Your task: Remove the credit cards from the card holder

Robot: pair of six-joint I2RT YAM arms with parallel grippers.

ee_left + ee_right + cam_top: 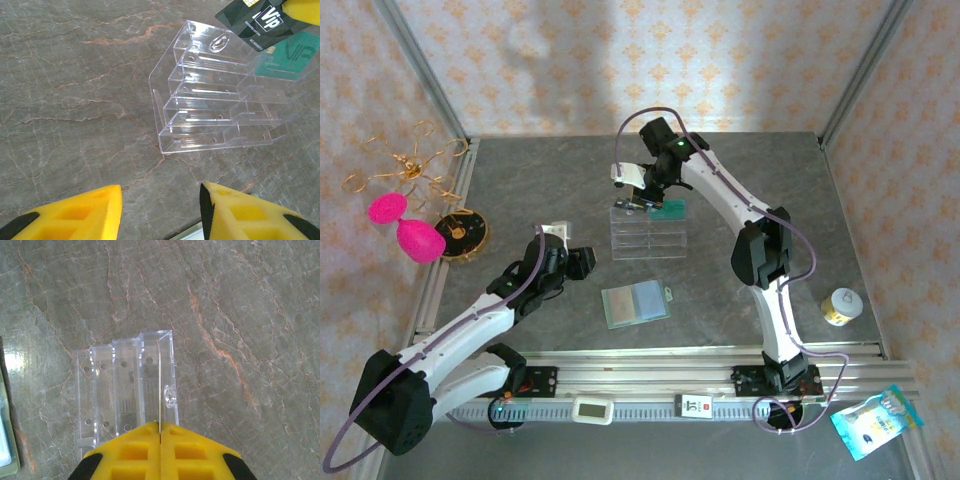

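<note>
Now the right gripper (160, 427) is pinching a card (252, 22) edge-down over the tray's (102, 390) far slot; the left gripper (160, 194) is hanging spread.

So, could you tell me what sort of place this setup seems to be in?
Most likely a robot data-collection cell, not a real room: wallpaper panels stand inside bare aluminium frame posts, and the left arm and right arm are bolted to a metal rail at the edge of the stone-look table.
</note>
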